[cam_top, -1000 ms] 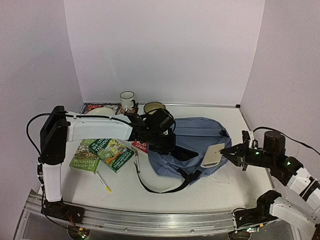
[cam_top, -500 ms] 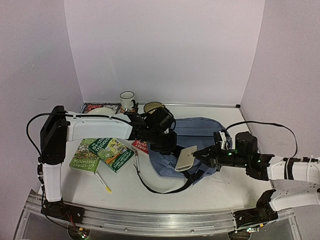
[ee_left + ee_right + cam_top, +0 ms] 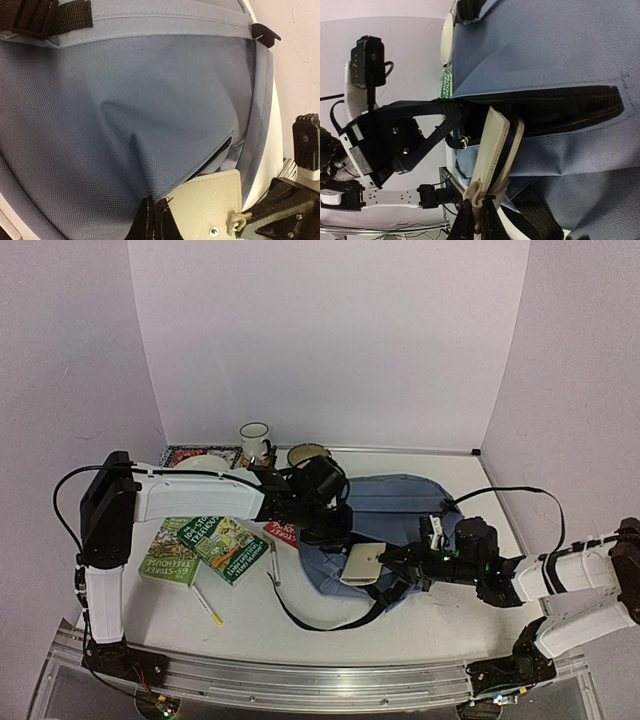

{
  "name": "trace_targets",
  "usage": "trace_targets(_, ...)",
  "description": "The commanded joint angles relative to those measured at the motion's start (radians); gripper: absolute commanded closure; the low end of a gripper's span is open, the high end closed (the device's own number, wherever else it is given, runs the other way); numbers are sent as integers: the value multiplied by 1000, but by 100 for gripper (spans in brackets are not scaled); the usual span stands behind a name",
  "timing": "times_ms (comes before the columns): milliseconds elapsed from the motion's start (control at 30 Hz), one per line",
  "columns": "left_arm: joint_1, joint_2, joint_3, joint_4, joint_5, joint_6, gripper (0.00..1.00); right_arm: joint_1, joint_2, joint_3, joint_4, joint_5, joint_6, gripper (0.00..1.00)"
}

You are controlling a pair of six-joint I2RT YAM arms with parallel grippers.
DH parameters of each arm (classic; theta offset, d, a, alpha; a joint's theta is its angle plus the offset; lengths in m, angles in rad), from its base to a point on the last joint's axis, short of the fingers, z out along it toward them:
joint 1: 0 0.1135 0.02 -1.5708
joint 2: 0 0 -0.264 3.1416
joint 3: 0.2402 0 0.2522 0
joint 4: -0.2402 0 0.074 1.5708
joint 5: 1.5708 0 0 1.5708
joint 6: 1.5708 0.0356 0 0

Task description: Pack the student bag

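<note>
Clamping beige wallet, right end effector | left end effector pinches student bag | its fingertips barely visible

Plain white matte back wall panel beyond left gripper. Pale lilac side wall left of it; matching wall right of right gripper. White flat tabletop under both; ribbed aluminium rail nearer. Light soft, even.

On my feed I count one student bag, one beige wallet, two green books, one white mug, one yellow bowl, two pens on the counter, and one white dish at the back.
</note>
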Motion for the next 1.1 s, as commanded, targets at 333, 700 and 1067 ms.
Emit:
trace_targets(333, -5, -130, -116, 116, 123, -6, 100, -7, 118, -53, 218, 218, 27, 100)
trace_targets(700, -71, -81, -111, 115, 147, -29, 100, -8, 192, -116, 470, 360, 93, 100)
trace_targets(1067, -73, -61, 23, 131, -53, -78, 100, 24, 349, -117, 576, 244, 240, 100)
